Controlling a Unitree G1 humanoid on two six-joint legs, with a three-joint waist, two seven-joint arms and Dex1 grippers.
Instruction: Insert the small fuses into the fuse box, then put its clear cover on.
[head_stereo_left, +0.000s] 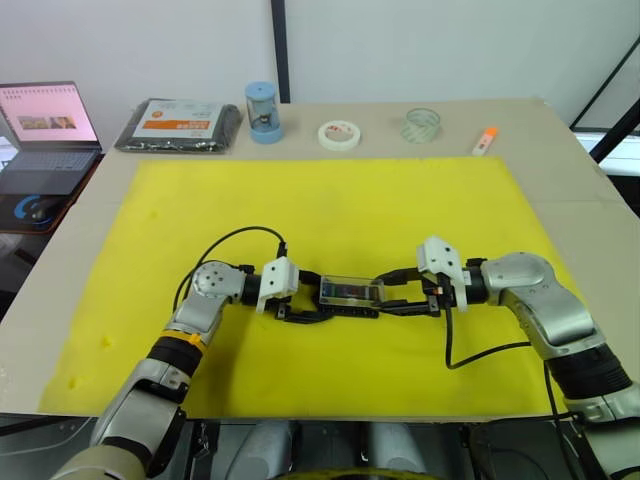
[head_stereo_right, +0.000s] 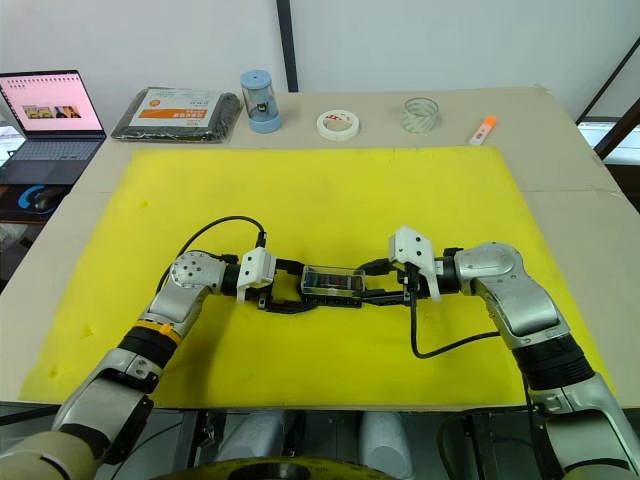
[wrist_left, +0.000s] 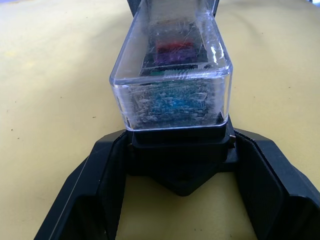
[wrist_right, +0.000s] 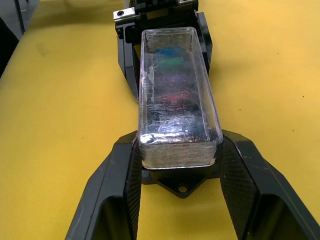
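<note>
A: Fuse box (head_stereo_left: 349, 296), capped by the clear cover (wrist_right: 176, 95), lies near the front middle of the yellow mat (head_stereo_left: 330, 200). We see its long axis running left to right, from one arm to the other.

B: Agreed. We place the left gripper (head_stereo_left: 296, 302) at the box's left end and the right gripper (head_stereo_left: 412, 297) at its right end, so neither arm is the nearer; each meets one short end.

A: In the left wrist view, the fingers (wrist_left: 102, 170) of that gripper stand spread, one on each side of the black base, gripping it.

B: The right wrist view shows much the same: fingers (wrist_right: 239, 175) parted around the near end, gripping the clear cover by its sides, above the base. We would call both grippers parted about the box's width, gripping it rather than just bracketing it.

A: Through the scratched cover we make out the small fuses (wrist_right: 172, 75), teal, green, purple and red, seated in a row along the long axis.

B: We judge the task nearly done. Any last press would bear straight down on the cover; any withdrawal would run outward along that axis, each arm to its own side.
</note>
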